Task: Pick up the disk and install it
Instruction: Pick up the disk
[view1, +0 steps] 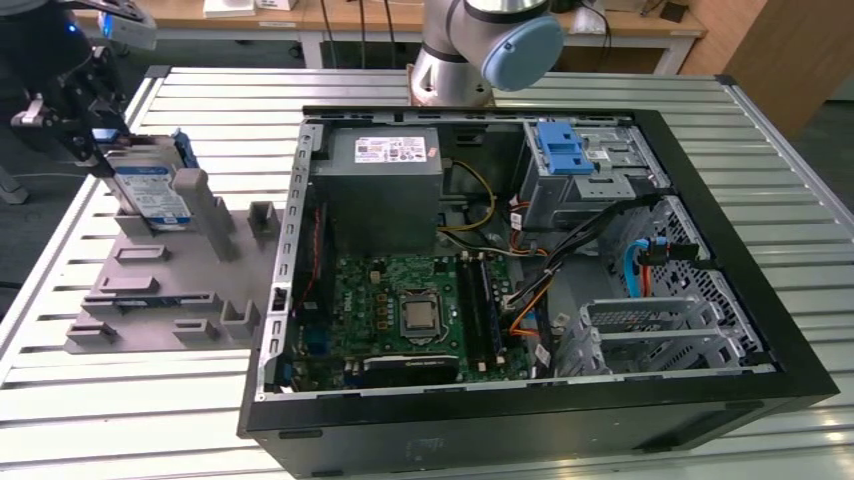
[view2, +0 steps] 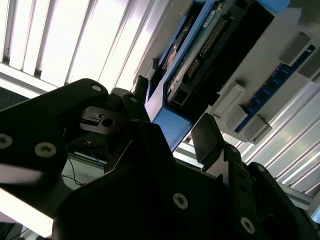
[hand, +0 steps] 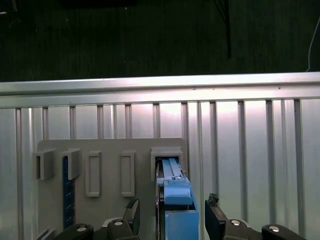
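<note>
Now we've got the black pincer (hand: 173, 202) open, jaws either side of the upright silver disk in its blue plastic bracket (hand: 175, 190), edge-on in the grey fixture (hand: 107, 145).

No print can be made out. The disk (view1: 150, 192), standing at ten o'clock of the case (view1: 534, 420), bears a white-and-blue label (view1: 154, 198); the power supply (view1: 380, 205), at the case's eleven o'clock, a white sticker (view1: 394, 150).

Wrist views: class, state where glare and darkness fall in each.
In the second wrist view, glare washes out the table slats while the hand sits dark; in the first wrist view, the table rail shines against a black background.
</note>
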